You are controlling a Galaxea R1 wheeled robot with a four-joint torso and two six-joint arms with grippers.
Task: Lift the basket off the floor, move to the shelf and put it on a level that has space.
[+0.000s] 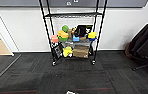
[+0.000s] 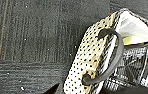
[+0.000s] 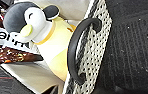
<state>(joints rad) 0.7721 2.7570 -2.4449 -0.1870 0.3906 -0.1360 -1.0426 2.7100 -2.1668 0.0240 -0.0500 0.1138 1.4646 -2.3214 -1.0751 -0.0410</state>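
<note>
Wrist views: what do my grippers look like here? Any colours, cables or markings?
Little to go on. The left gripper is a dark, tapering wedge at the picture's edge beside the basket; the right gripper looks much the same. No cables or markings can be made out. The black loops are the basket's handles.

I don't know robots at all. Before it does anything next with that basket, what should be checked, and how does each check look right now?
1. Basket holds its contents: ok, a penguin plush sits inside.
2. Handles reachable: ok, a dark handle shows at one end and another at the other.
3. Grip on the handles: cannot tell.
4. Basket off the floor: cannot tell.
5. Shelf ahead: ok, across open carpet.
6. Room on a level: ok, the wire tier above the toys looks bare.
</note>
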